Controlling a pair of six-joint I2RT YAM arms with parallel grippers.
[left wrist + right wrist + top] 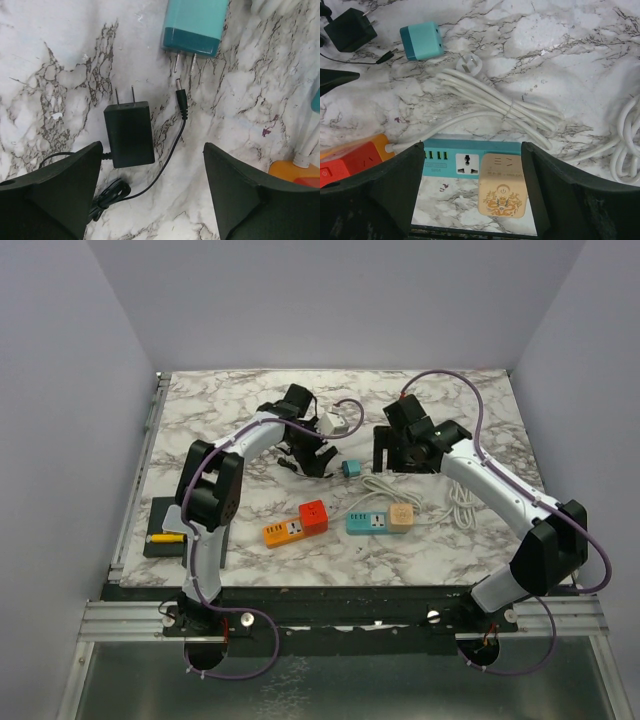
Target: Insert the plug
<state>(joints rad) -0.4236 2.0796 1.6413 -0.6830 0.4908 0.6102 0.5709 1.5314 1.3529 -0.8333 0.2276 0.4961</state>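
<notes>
The left hand [151, 150], open and empty, hovers directly over the black plug [129, 132] lying flat at the middle of the bench [220, 405], prongs pointing away toward the teal plug [192, 27]; the right hand [472, 150], also open, sits farther off.

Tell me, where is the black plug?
In the left wrist view, the black plug lies beside the teal plug, just ahead of the left fingers.

matt black plastic adapter [129, 134], marble-look table [60, 60] — glossy
</notes>
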